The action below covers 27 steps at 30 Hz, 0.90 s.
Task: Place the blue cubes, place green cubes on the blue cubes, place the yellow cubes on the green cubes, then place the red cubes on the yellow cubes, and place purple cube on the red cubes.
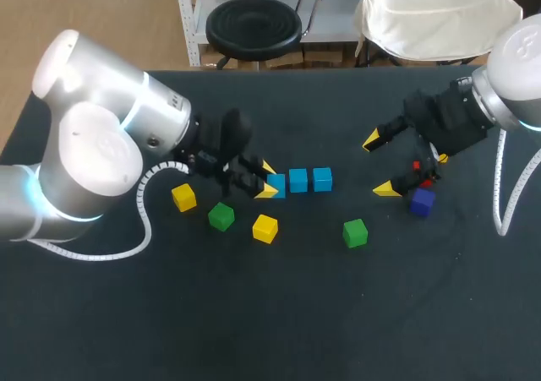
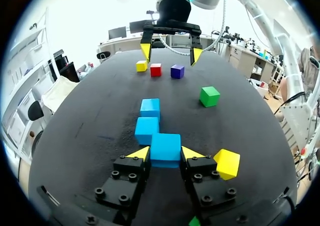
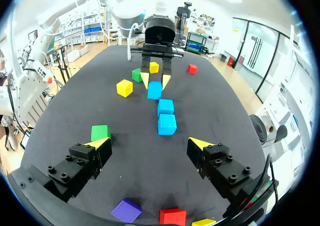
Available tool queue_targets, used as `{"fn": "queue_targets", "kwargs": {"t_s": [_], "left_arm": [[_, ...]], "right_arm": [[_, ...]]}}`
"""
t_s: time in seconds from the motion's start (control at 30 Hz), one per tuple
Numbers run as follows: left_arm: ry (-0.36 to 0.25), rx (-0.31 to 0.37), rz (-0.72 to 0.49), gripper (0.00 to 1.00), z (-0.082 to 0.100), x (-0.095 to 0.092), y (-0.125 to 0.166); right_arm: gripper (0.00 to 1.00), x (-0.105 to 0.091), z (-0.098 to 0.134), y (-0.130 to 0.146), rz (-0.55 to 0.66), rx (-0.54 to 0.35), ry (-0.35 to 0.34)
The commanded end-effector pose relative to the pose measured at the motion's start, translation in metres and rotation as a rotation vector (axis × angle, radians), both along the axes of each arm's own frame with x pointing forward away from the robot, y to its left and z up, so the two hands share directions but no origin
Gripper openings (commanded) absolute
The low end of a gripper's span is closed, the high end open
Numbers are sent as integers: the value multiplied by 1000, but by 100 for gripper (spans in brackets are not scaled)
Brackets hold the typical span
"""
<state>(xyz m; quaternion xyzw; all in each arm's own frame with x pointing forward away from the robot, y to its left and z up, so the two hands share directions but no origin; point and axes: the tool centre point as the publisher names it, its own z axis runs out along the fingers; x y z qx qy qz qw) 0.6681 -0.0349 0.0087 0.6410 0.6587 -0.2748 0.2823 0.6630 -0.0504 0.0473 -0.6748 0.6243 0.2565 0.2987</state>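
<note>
Our table (image 1: 254, 313) is plain matt black. A blue cube (image 1: 275, 184), a second blue cube (image 1: 297, 180) and a third blue cube (image 1: 322, 178) share one bright sky blue. We see a green cube (image 1: 221, 216) and a second green cube (image 1: 355, 232) in grass green. A yellow cube (image 1: 183, 197), a second yellow cube (image 1: 265, 228) and a third yellow cube (image 2: 142, 65) are lemon yellow. A red cube (image 2: 156, 69) is scarlet; a purple cube (image 2: 177, 71) is deep violet. Our left arm (image 1: 93, 144) and right arm (image 1: 520, 60) are silvery white with glowing pale blue rings. Our left gripper (image 1: 269, 180) and right gripper (image 1: 379, 165) are black with yellow tips.
</note>
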Motion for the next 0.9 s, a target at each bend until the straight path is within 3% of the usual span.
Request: {"fn": "queue_targets", "kwargs": {"t_s": [0.03,0.9], "left_arm": [[5,9,2,0,-3,3,-1],[1,13,15,0,-7,11,1]], "right_arm": [[100,0,0,0,1,2,-1],[100,0,0,0,1,2,-1]]}}
